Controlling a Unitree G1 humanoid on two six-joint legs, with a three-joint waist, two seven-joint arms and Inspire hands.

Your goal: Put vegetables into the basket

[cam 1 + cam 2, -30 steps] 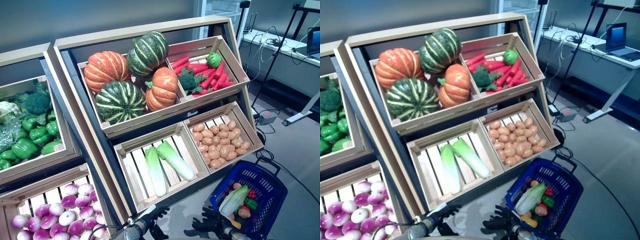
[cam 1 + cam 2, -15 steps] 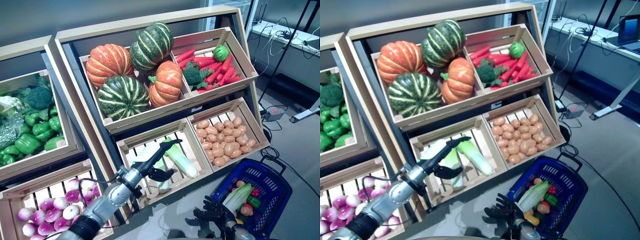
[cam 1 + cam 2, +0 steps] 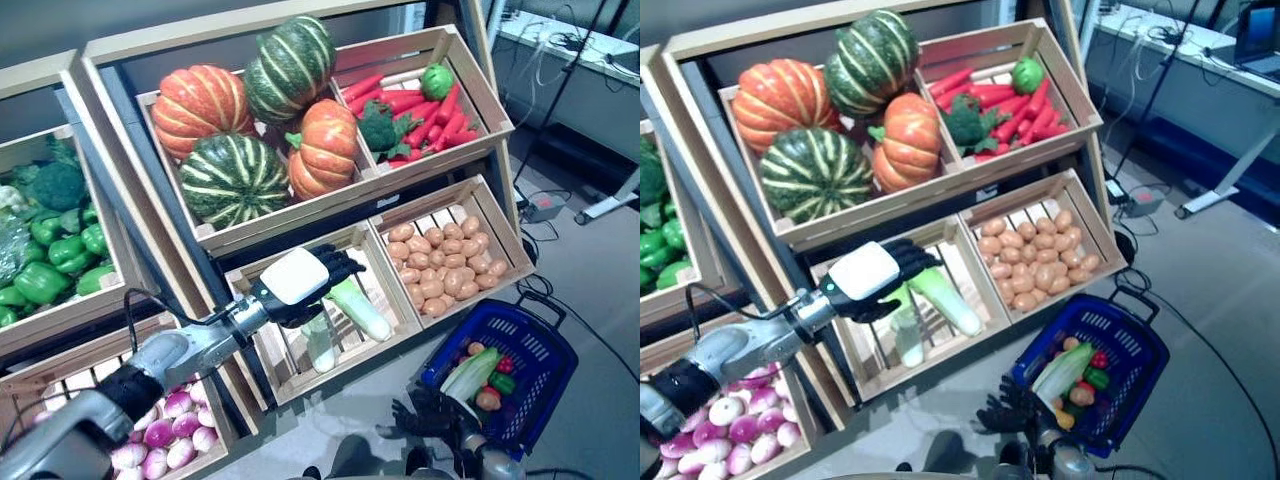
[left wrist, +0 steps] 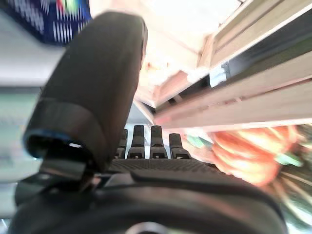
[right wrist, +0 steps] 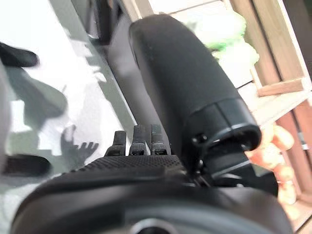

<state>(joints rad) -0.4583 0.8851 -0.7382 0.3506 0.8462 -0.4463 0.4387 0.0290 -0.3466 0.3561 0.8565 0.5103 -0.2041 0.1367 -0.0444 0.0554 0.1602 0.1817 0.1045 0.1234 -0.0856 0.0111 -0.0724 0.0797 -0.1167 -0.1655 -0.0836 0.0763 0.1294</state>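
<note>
Green cabbages [image 3: 345, 310] just under left hand [image 3: 300, 282], fingers straight, empty; reach step. Next: curl round one. Right hand [image 3: 432, 418] idle, relaxed, beside basket [image 3: 535, 340].

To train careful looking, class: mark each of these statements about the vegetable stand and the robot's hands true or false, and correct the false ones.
1. The left hand is over the crate with the napa cabbages. True.
2. The blue basket is empty. False: it already holds a napa cabbage and several small vegetables.
3. The potatoes lie in the lower crate to the right of the cabbage crate. True.
4. The right hand grips the basket's handle. False: it hangs low beside the basket with fingers spread, holding nothing.
5. The carrots share their crate with the pumpkins. False: the pumpkins fill the neighbouring crate; the carrots lie with broccoli.
</note>
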